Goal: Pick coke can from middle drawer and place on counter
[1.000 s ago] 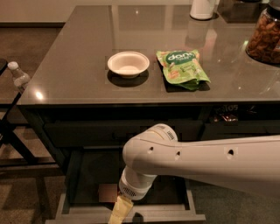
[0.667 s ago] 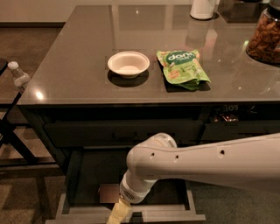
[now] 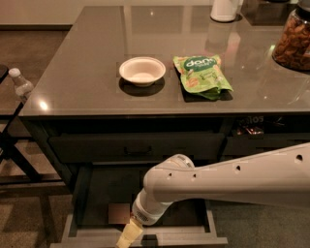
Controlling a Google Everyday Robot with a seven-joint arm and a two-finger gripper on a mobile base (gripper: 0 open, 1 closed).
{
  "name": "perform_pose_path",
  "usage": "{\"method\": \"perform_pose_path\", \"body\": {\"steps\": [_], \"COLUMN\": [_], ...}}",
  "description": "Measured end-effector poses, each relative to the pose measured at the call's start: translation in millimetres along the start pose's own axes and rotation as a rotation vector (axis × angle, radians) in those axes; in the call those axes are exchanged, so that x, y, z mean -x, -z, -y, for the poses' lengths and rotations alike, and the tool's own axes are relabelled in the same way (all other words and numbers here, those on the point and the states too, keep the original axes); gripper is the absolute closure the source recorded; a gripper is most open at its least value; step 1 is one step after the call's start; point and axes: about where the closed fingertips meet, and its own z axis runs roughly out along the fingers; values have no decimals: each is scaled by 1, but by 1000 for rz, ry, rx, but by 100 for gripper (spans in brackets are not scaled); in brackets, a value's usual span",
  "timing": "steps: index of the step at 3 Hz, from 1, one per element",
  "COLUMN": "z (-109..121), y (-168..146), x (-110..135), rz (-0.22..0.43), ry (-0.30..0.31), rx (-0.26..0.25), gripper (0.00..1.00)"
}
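The middle drawer (image 3: 92, 193) is pulled open below the counter (image 3: 87, 58), with a dark inside and a greyish front rim (image 3: 184, 239). A small reddish-brown thing (image 3: 118, 213), seemingly the coke can, lies in the drawer near the front. My gripper (image 3: 128, 236) hangs at the end of the white arm (image 3: 203, 186), low over the drawer's front rim, just right of and in front of the can. The lower part of the gripper runs off the bottom edge of the view.
A white bowl (image 3: 142, 70), a green snack bag (image 3: 201, 76), a jar of nuts (image 3: 293, 41) and a white container (image 3: 225, 8) stand on the counter. A shut drawer with a bar handle (image 3: 138, 149) sits above the open one. A clear plastic bottle (image 3: 20, 85) stands on a dark frame at left.
The arm has sunk a little lower over the open drawer. The gripper has moved down near the front rim.
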Motion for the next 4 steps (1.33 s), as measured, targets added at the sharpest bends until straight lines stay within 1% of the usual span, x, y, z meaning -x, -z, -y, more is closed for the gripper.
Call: {"method": "perform_pose_path", "body": {"steps": [1,2,3,4], "z": [22,22,27,56], "y": [-44,-44,-62,-85], "x": [11,10,15,41], "rz": [84,80,105,172], "ry": [-67,-67,-60,-24], "rx": [-28,-26,-7,-41], "gripper": [0,0,0,0]}}
